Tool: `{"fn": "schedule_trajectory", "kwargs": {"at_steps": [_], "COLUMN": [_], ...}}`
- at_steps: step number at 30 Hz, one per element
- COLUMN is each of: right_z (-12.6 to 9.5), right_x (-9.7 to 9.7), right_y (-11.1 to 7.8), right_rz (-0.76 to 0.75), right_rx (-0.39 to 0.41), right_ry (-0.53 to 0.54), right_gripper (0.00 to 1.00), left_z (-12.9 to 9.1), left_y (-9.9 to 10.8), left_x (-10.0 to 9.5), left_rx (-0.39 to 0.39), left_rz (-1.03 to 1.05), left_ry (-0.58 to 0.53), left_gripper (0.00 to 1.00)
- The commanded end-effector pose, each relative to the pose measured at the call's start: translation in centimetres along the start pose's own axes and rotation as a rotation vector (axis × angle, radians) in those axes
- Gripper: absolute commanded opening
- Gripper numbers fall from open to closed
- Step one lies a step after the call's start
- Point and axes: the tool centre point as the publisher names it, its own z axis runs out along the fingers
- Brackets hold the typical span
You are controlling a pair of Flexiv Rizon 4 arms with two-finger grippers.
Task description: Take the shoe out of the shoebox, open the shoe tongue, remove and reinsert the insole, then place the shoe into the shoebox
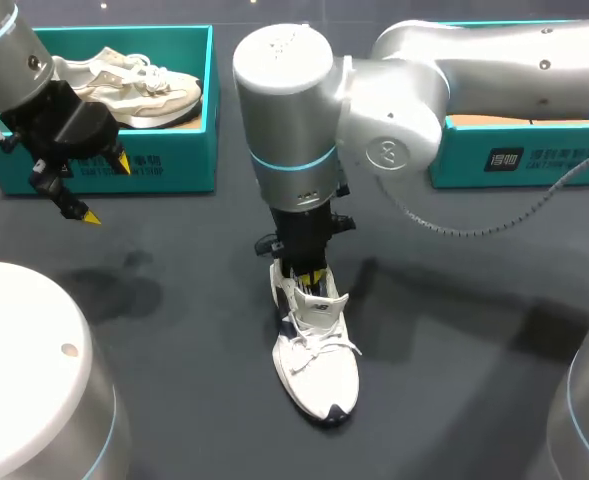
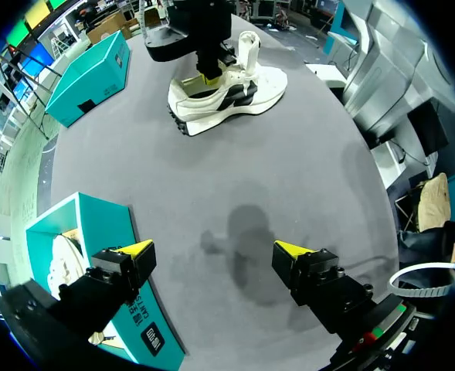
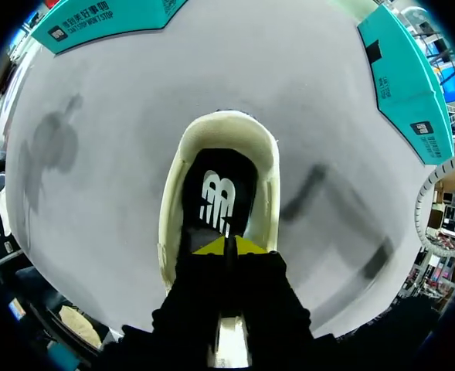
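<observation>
A white shoe with navy trim (image 1: 316, 362) lies mid-table, toe toward the front edge and tongue (image 1: 324, 290) standing up. My right gripper (image 1: 309, 272) points straight down into its opening. In the right wrist view the gripper (image 3: 229, 246) has its yellow tips together, resting on the black insole (image 3: 215, 193), which lies flat inside the shoe's collar (image 3: 171, 224). My left gripper (image 1: 104, 188) hangs open and empty at the back left, in front of a teal shoebox (image 1: 174, 160). Seen from the left wrist, the left gripper (image 2: 215, 259) is far from the shoe (image 2: 227, 89).
The left teal shoebox (image 2: 96, 224) holds a beige sneaker (image 1: 144, 85). A second teal shoebox (image 1: 524, 150) stands at the back right under my right arm. Rounded white robot bases (image 1: 24, 370) fill the front corners. A ribbed cable (image 1: 494, 225) hangs over the table.
</observation>
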Motion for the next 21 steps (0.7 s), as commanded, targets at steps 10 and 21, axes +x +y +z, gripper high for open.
{"fn": "schedule_trajectory", "kwargs": {"at_steps": [10, 21], "right_z": [-0.2, -0.6], "right_x": [0.1, 0.8], "right_y": [-2.1, -2.0], "right_rz": [-0.005, -0.029], "right_rx": [0.037, 0.054], "right_ry": [0.022, 0.024], "right_gripper": [0.76, 1.0], "left_z": [0.0, 0.0], "left_y": [0.0, 0.0], "left_x": [0.0, 0.0], "left_rx": [-0.002, -0.002], "left_rz": [0.0, 0.0], "left_ry": [0.001, 0.001], "left_gripper": [1.0, 1.0]}}
